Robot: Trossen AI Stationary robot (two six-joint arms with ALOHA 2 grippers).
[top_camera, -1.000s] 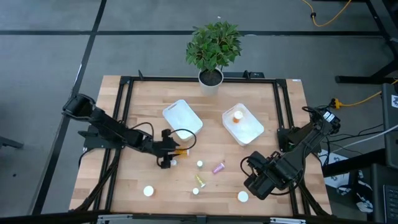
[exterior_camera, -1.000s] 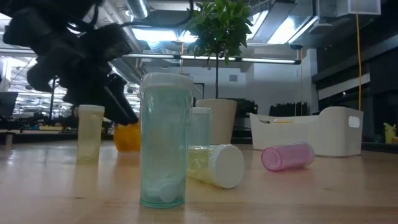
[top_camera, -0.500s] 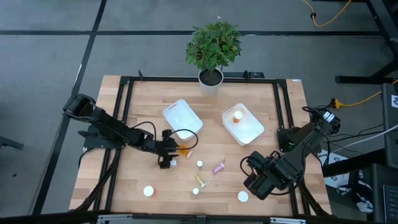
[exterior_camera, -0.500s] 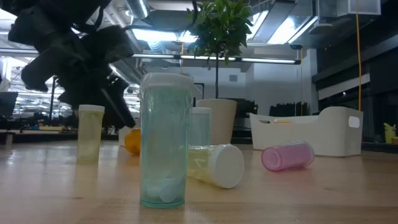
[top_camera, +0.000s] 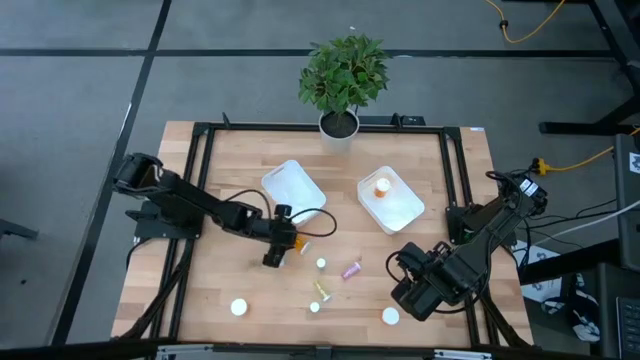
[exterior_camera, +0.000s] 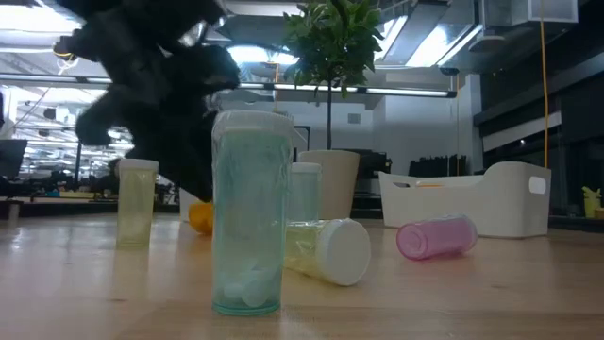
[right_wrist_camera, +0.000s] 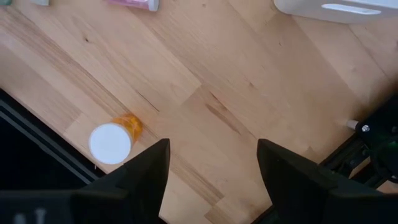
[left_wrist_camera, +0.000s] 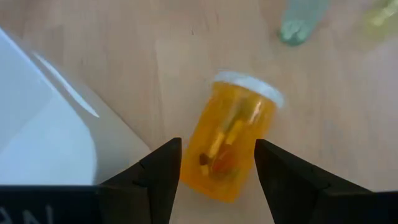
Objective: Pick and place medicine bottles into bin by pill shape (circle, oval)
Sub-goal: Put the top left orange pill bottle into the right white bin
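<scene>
An orange medicine bottle [left_wrist_camera: 230,140] with a white cap lies between the fingers of my left gripper [left_wrist_camera: 217,155], just off the near corner of the left white bin [top_camera: 293,190]. In the high view that gripper [top_camera: 288,240] is near the table's middle, part open around the bottle [top_camera: 298,243]. My right gripper [right_wrist_camera: 221,168] is open and empty at the near right, above the table. An upright orange bottle [right_wrist_camera: 113,142] stands near it. Several more bottles stand or lie in between: a purple one [top_camera: 351,269], a yellow-green one [top_camera: 321,291] and a teal one [exterior_camera: 247,212]. My left gripper has the orange bottle's bottom end [left_wrist_camera: 214,171] between its two fingers, one on each side of the body. The fingers lie along the bottle and its capped end [left_wrist_camera: 249,87] points away from them. The bottle sits low and tilted; I cannot tell whether it rests on the table.
The right white bin [top_camera: 391,198] holds one orange bottle [top_camera: 381,185]. A potted plant [top_camera: 343,80] stands at the far edge. A black frame [top_camera: 200,180] runs around the tabletop. Bare wood lies at the near left, around a lone upright bottle [top_camera: 239,307].
My left gripper has gone a little toward the table's right edge, and the orange bottle lies between the fingers.
</scene>
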